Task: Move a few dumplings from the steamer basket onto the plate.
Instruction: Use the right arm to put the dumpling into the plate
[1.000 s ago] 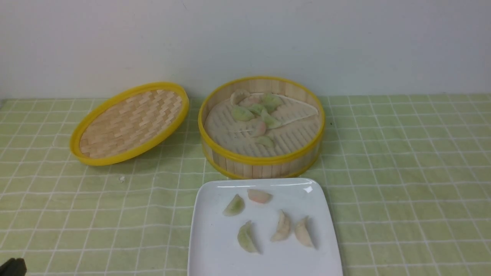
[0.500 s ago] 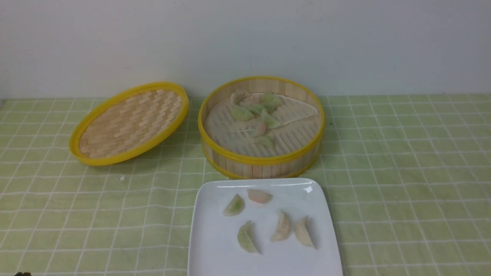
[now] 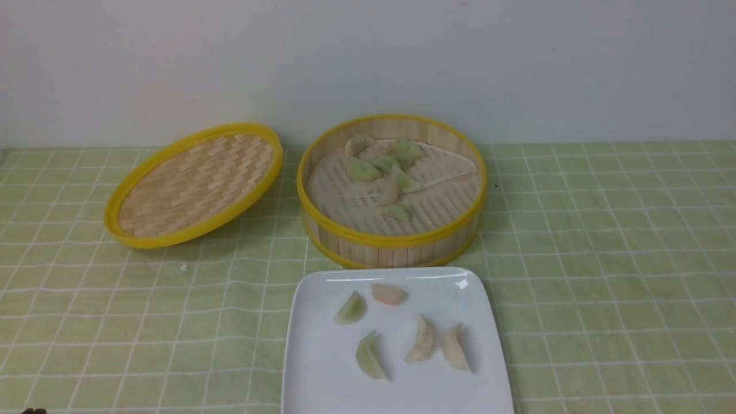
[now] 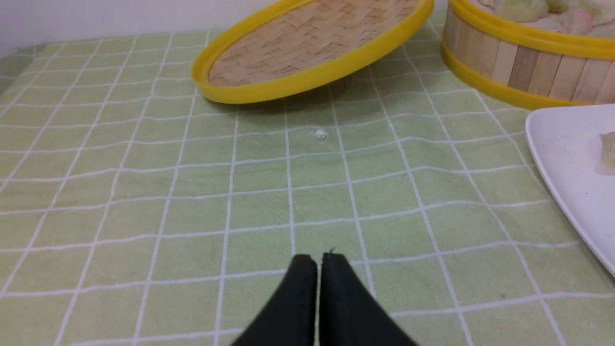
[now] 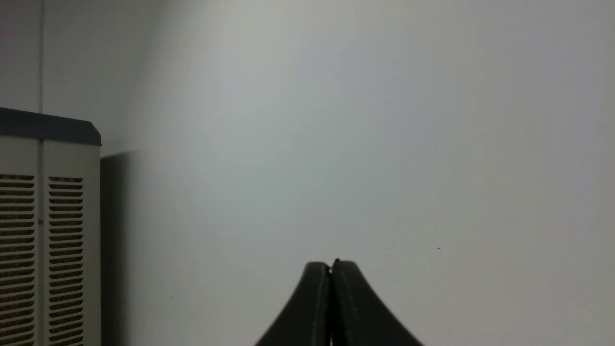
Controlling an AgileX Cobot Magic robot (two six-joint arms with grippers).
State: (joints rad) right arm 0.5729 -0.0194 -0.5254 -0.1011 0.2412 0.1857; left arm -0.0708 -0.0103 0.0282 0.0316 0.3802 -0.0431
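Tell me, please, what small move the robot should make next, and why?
Probably none beyond staying parked: five dumplings already lie on the plate, which seems enough for "a few". The left gripper is shut and empty above the cloth, and the right gripper, also shut, faces a wall. Others remain in the steamer basket.

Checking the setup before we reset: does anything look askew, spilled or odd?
The lid sits tilted, one edge propped against the wall. A small white crumb lies on the cloth in front of the lid. The liner looks folded over.
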